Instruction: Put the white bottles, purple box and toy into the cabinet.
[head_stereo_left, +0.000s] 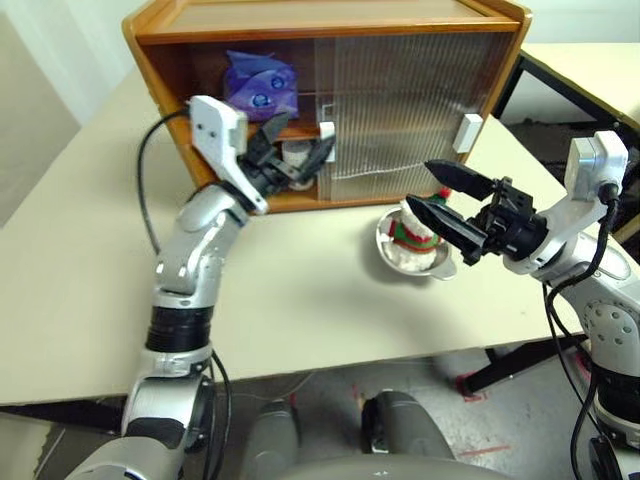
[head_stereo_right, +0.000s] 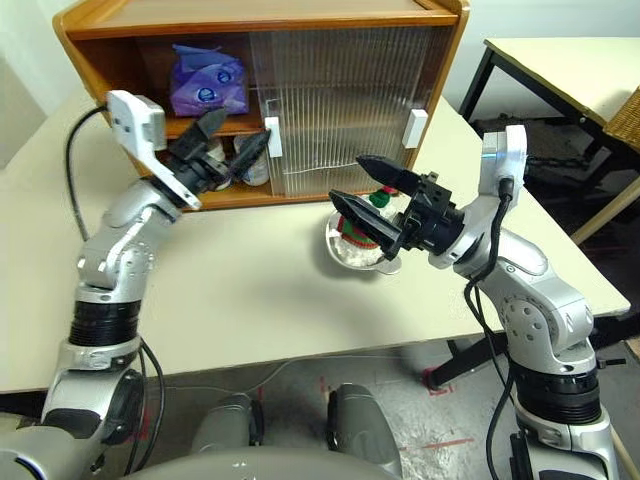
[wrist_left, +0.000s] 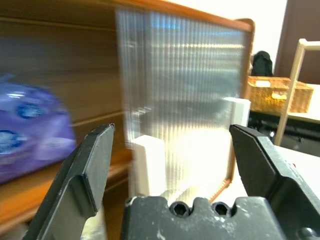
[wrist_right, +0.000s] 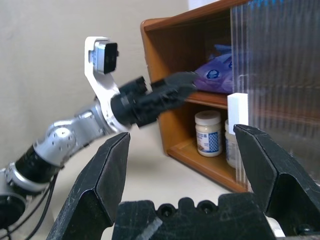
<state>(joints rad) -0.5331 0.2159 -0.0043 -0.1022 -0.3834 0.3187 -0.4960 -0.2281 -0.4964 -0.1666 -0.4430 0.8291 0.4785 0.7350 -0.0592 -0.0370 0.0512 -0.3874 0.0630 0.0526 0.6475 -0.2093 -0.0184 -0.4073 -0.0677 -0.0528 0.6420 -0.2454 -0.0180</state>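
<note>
The cabinet (head_stereo_left: 400, 30) stands at the back of the table, its left half open. On its upper shelf lies the purple box (head_stereo_left: 258, 85). Two white bottles (wrist_right: 208, 133) stand side by side on the lower shelf, the second (wrist_right: 229, 142) partly behind the door's white handle (wrist_right: 238, 130). My left gripper (head_stereo_left: 308, 133) is open and empty just in front of the open side. The toy (head_stereo_left: 410, 228) sits in a steel bowl (head_stereo_left: 415, 260) on the table before the cabinet. My right gripper (head_stereo_left: 420, 184) hangs open just above the toy.
Ribbed sliding doors (head_stereo_left: 400, 100) cover the cabinet's right half. A second table (head_stereo_right: 560, 70) stands to the right across a gap. A wicker basket (wrist_left: 275, 92) rests on it. Bare tabletop (head_stereo_left: 300, 300) lies in front of the cabinet.
</note>
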